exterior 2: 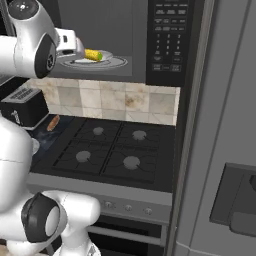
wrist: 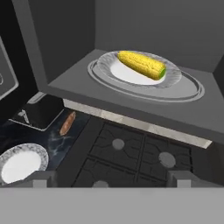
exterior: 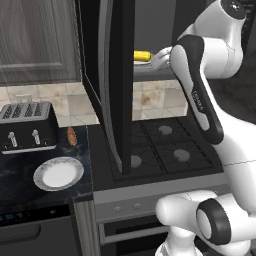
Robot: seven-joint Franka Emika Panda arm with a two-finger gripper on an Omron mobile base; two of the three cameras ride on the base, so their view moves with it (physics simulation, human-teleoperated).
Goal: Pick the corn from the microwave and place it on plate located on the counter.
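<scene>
Hand view shows the corn (wrist: pixel 142 65) as a plump, bright yellow cob with rows of kernels and a green end, lying aslant on a shallow dish (wrist: pixel 114 75) with a white centre and a mottled grey rim. That dish sits on a round ringed tray (wrist: pixel 188 89) on the floor of the microwave (wrist: pixel 78 87), whose inside is plain dark grey. The tall dark door (exterior: pixel 116 90) stands open, and the keypad panel (exterior 2: pixel 168 42) carries small pale buttons.

The gripper (wrist: pixel 112 179) is released, its two fingertips wide apart at the bottom of the hand view, with nothing between them. In the right base view the hand is at the microwave's opening, near the corn.

Below the microwave runs a backsplash (exterior 2: pixel 115 102) of cream, tan and grey tiles, some with brownish blotches. Under it lies the black stovetop (exterior 2: pixel 112 147), with round grey burners and dark grates. Beside the stovetop, the counter (exterior: pixel 20 172) is black stone with faint pale veins. It bears the plate (exterior: pixel 58 174), white with a grey patterned rim, a brown oval lump (exterior: pixel 72 136), and a silver-black toaster (exterior: pixel 29 127) with four slots. Above the toaster hangs a grey wood-grained cabinet (exterior: pixel 40 40).
</scene>
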